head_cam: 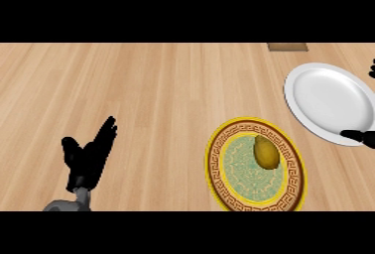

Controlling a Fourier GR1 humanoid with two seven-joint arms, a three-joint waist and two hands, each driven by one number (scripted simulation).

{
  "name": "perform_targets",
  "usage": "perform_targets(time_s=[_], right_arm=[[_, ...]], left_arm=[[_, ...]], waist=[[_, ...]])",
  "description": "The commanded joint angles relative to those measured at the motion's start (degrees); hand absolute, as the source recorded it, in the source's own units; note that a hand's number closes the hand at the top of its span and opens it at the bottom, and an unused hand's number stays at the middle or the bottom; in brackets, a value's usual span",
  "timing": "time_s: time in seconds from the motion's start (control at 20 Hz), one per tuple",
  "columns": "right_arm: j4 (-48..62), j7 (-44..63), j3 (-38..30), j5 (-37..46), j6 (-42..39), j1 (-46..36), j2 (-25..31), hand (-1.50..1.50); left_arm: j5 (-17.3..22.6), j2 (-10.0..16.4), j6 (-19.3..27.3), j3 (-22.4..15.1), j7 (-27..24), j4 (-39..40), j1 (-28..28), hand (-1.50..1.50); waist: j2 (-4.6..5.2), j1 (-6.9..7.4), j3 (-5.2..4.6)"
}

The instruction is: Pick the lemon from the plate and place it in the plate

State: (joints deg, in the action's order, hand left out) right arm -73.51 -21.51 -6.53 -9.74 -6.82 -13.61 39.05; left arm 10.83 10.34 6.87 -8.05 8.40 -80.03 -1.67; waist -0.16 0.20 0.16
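Fingertips (371, 67) of your right hand (357, 135) are standing wide apart, holding nothing; the lemon (265, 152) is lying lower-left of them, so reach in open, past the white plate (322, 99).

The counter (110, 89) is made of light wood. Long boards run across it, slanting a little. Thin darker lines show where one board meets the next. The wood has soft streaks in it, some pale and some more brown. At the far edge of the view, toward the right, there is a small dark brown patch (287, 47). It looks flat and has straight sides. Only part of it shows, so I cannot tell what it is.
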Motion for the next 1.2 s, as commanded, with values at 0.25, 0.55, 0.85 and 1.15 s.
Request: perform_targets(time_s=[0.25, 0.55, 0.85, 1.15], right_arm=[[-12.7, 14.3, 9.7, 9.5, -7.6, 1.6, 8.9, -1.5], [-25.1, 30.1, 15.9, 15.3, -5.3, 3.0, 5.0, -1.5], [-23.2, 33.0, 18.9, 24.5, -4.3, 1.5, -1.4, -1.5], [-23.1, 35.6, 22.3, 29.4, -6.5, 4.1, -6.0, -1.5]], left_arm=[[0.6, 0.7, -2.0, 0.0, 0.9, -0.2, 2.7, 0.0], [-1.1, -0.8, 0.4, -0.2, 4.0, -0.7, 0.1, 0.0], [0.1, -0.1, -2.2, 1.0, 4.2, -3.7, 4.2, 0.0], [-0.8, -1.2, -2.8, 2.8, 3.1, 2.4, -1.1, 0.0]], waist=[[-0.05, -0.37, -0.26], [-0.01, -0.59, -0.23], [0.12, 0.11, -0.17], [0.19, -0.29, -0.17]])
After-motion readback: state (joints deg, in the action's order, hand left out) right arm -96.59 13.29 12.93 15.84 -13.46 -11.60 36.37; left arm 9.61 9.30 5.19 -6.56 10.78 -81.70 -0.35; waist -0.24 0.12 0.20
